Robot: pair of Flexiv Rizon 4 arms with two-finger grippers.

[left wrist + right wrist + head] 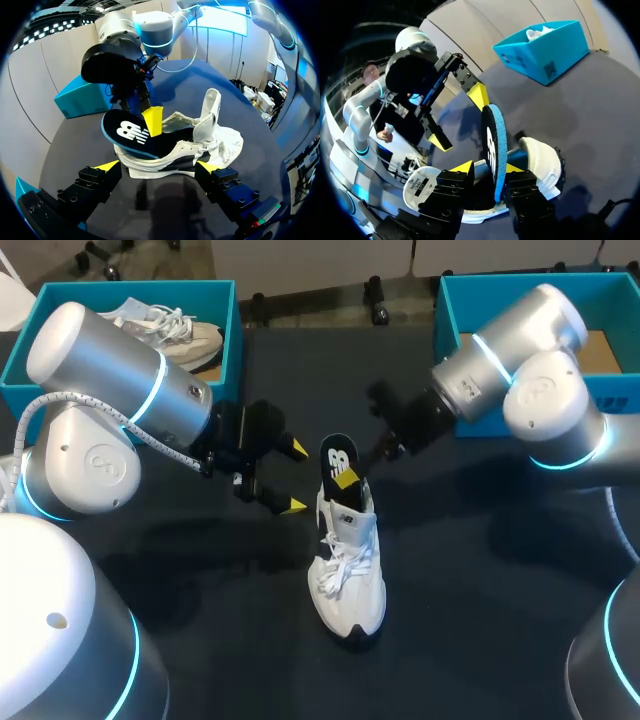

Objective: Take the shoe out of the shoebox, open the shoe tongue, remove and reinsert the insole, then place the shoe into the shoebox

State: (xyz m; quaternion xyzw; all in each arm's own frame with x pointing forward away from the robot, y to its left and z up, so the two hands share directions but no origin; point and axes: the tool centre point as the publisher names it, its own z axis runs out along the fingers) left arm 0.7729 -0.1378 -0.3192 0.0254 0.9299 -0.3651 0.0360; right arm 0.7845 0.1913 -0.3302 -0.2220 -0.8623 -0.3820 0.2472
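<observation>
You've got: shoe — white woven cloth, matt | insole — dark, smooth face | table matt black | left arm satin silver shell

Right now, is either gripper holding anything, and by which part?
The right gripper pinches the insole by its end sticking out of the shoe. The left gripper is open, holding nothing.

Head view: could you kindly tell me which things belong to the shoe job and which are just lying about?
Job: white lace-up sneaker; dark blue foam insole in right end effector; open left end effector; teal cardboard shoebox at right.
Lying about: second teal box at left, holding another pale sneaker.
</observation>
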